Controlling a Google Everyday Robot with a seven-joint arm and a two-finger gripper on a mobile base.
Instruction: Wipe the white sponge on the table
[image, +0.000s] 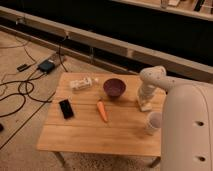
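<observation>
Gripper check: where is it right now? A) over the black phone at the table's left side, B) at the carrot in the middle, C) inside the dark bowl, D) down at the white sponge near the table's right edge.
D: the gripper is down at the white sponge near the right edge of the table, apart from the dark bowl, carrot and black phone.
</observation>
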